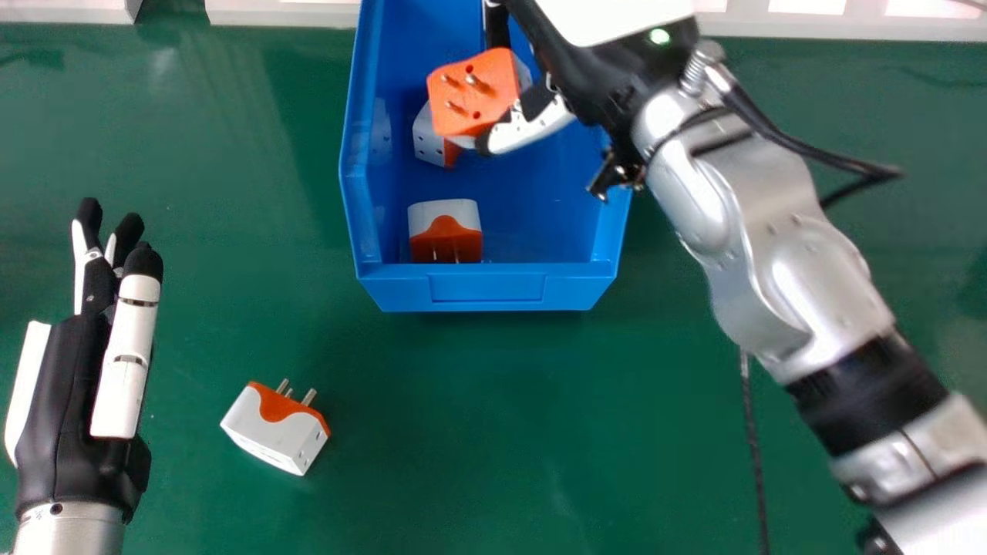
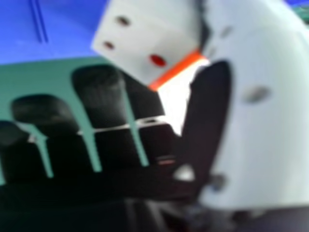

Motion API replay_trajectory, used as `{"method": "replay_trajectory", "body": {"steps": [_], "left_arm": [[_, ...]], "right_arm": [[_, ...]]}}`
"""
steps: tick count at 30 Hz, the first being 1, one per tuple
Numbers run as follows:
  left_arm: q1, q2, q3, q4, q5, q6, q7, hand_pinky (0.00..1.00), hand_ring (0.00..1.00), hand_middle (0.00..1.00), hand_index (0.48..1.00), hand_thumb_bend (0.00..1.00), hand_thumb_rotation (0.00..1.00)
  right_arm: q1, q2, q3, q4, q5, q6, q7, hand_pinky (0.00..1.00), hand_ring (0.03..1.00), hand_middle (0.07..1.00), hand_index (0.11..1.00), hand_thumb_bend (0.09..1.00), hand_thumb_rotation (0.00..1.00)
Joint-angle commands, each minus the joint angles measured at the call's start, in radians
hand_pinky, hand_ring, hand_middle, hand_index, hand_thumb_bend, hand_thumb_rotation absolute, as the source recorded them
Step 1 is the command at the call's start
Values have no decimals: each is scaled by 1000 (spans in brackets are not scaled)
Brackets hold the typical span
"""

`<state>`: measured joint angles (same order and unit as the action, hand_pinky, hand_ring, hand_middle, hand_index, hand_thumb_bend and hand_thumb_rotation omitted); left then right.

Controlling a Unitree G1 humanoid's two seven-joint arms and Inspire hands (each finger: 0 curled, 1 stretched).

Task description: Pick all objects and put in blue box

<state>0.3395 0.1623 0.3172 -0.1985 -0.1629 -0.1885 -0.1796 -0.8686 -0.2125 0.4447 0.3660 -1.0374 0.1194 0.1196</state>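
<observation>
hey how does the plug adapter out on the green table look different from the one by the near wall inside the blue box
The table adapter lies outside the blue box; the boxed adapter is inside it.
The table adapter sits at a slant, while the boxed adapter is roughly square to the near wall.
The table adapter's orange side and prongs face away from the robot; the boxed adapter's face toward it.
Both are white and orange.

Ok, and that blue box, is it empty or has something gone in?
Not empty: in the blue box, an orange-and-white adapter lies on the floor near the front wall.
</observation>
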Motion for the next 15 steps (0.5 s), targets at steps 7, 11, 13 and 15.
{"method": "replay_trajectory", "body": {"steps": [7,11,13,15], "left_arm": [[25,-13,-8,-53,-41,-14,-10,1000,1000,1000,1000,355,907],[30,-11,-10,-67,-33,2,0,1000,1000,1000,1000,371,900],[33,-11,-12,-73,-22,6,6,1000,1000,1000,1000,372,904],[36,-6,-14,-76,-9,6,8,1000,1000,1000,1000,388,919]], "right_arm": [[-207,68,84,290,13,-24,-78,177,267,343,476,488,154],[-265,92,121,389,19,-54,-100,126,198,289,479,491,150],[-282,101,130,421,26,-62,-107,122,193,284,480,494,146],[-301,112,146,453,23,-55,-94,103,167,257,481,497,141]]}}
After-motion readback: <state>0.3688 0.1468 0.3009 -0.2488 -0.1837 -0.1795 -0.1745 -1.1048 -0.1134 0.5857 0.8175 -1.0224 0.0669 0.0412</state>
